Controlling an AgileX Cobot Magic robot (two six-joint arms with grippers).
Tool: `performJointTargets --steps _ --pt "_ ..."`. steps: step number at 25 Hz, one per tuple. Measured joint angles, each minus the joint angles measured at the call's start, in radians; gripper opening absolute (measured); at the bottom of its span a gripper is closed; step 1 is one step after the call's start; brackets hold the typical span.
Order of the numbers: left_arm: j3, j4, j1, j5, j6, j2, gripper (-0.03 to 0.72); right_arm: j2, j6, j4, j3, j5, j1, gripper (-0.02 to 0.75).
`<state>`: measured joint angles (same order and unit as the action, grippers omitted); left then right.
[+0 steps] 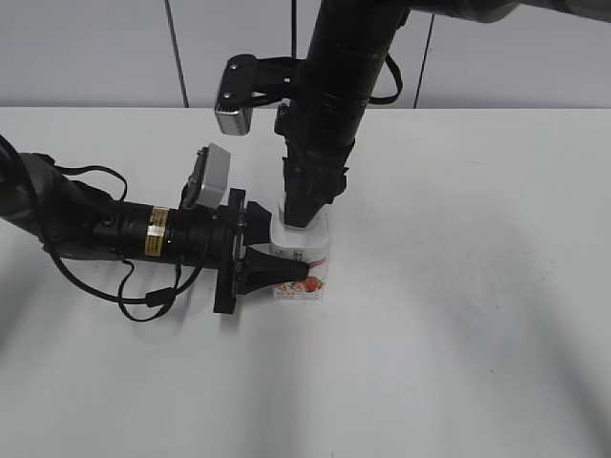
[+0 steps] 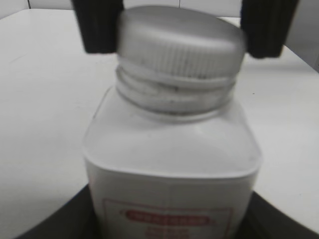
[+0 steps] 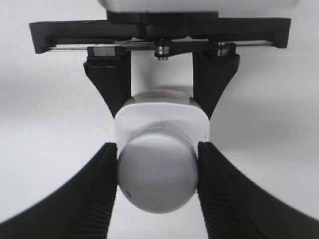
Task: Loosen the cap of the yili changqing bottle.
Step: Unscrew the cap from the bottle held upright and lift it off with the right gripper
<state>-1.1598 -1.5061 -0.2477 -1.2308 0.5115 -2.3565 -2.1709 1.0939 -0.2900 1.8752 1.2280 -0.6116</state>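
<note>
You have the yili changqing bottle (image 1: 304, 260) standing upright on the white desk (image 1: 477, 286), near its middle, and both arms are already set on it. Your left claw (image 1: 286, 277) comes in low from the side and is clamped on the bottle's squarish body around the label, so the bottle is braced against turning. Your right claw (image 3: 158, 174) reaches straight down from above, and the right wrist view shows its two ribbed fingers (image 3: 102, 194) pressed against opposite sides of the cap (image 3: 158, 174), closed on it. So the approach and both grasps look finished; what remains is the twist itself. In the left wrist view the cap (image 2: 179, 42) sits slightly tilted over the neck, with the neck's threads and collar showing below its ribbed edge, which suggests it may already be partly backed off, though you cannot be sure from this alone, since the camera looks slightly down at it from close by and the picture is soft. Judge the task as somewhere between grasped and loosened: the cap is not off, and it is not clearly free yet.
</note>
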Motion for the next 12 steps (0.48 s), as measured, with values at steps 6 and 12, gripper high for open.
performJointTargets --steps 6,12 --pt "0.000 0.000 0.000 0.000 0.000 0.000 0.370 0.000 0.086 -0.001 0.000 0.001 0.000 0.387" --pt "0.000 0.000 0.000 0.000 0.000 0.000 0.370 0.000 0.135 0.004 0.000 0.001 0.000 0.387"
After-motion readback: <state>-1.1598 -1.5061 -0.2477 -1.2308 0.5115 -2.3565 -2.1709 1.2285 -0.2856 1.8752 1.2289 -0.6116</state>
